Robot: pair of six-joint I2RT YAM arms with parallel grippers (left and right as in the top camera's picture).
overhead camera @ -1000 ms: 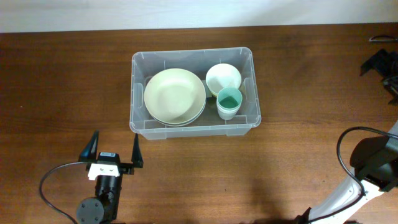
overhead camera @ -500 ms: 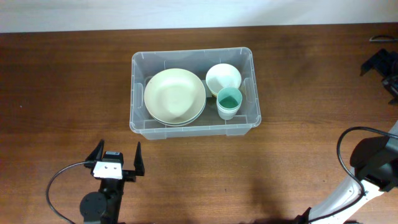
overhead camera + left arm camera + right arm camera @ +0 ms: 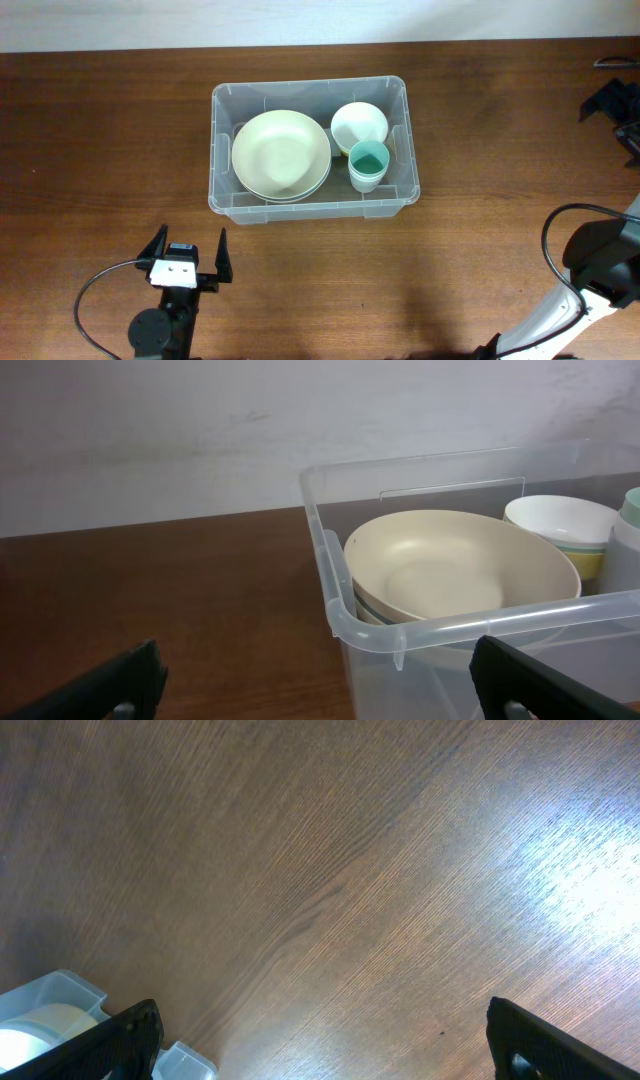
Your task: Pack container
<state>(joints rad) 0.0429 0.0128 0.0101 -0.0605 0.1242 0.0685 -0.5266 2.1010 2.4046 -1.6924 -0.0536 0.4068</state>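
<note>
The clear plastic container (image 3: 300, 86) stands in the middle of the table. It holds a stack of pale green plates (image 3: 281, 155), a white bowl (image 3: 359, 125) and a green cup (image 3: 367, 165). My left gripper (image 3: 188, 258) is open and empty, apart from the bin and near its front left corner. The left wrist view shows that corner of the container (image 3: 450, 625), with the plates (image 3: 460, 565) and bowl (image 3: 560, 525) inside it. My right gripper (image 3: 325, 1040) is open over bare wood, with a corner of the container (image 3: 50, 995) at its lower left.
The brown wooden table (image 3: 100, 150) runs to a pale wall (image 3: 200, 430) behind the bin. The right arm's base and cable (image 3: 595, 260) sit at the front right. My right gripper hangs over the table at the right edge.
The left gripper moved lower, then held still. The container and its contents have not moved.
</note>
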